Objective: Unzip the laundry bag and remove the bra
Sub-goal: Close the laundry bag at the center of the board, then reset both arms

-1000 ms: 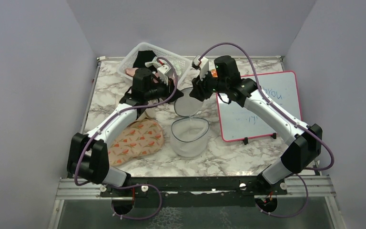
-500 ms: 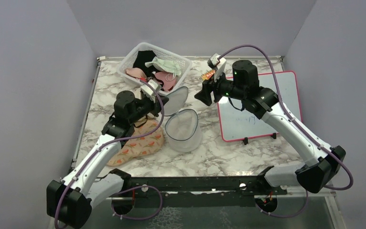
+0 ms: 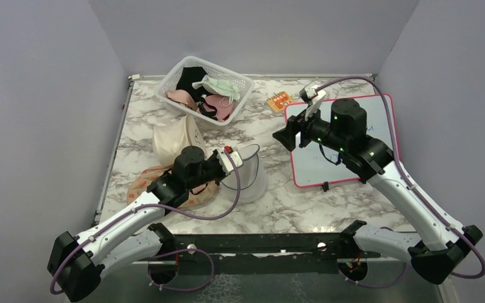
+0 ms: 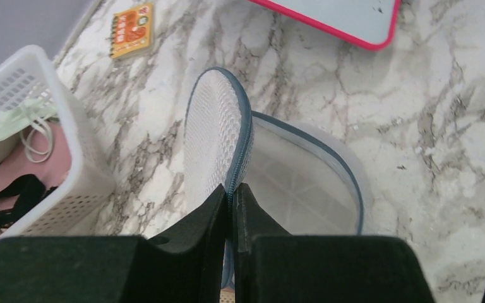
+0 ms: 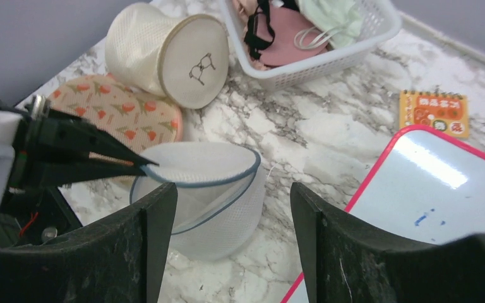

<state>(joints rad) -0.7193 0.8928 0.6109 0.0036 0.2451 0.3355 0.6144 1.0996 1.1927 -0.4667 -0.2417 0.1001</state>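
The laundry bag [image 3: 247, 182] stands open in the middle of the table, its white mesh lid [image 3: 243, 158] raised on edge. Its inside [image 4: 303, 183] shows only white mesh, with no bra in it. My left gripper [image 4: 232, 189] is shut on the lid's blue zip rim and also shows in the right wrist view [image 5: 144, 163]. My right gripper [image 5: 232, 189] is open and empty, in the air right of the bag [image 5: 208, 211] and over the whiteboard's left edge [image 3: 288, 136]. A pink bra [image 3: 218, 104] lies in the white basket [image 3: 243, 85].
The basket at the back holds pink, black and pale green garments. A cream cylindrical bag [image 3: 173, 136] lies left of the laundry bag, with a peach floral pouch [image 5: 120, 110] under my left arm. A red-framed whiteboard [image 3: 353, 136] and an orange notepad [image 3: 280, 101] lie to the right.
My left gripper has drawn back from the basket toward the near edge and now pinches the lid's rim. My right gripper has moved right, away from the bag. The bag has shifted.
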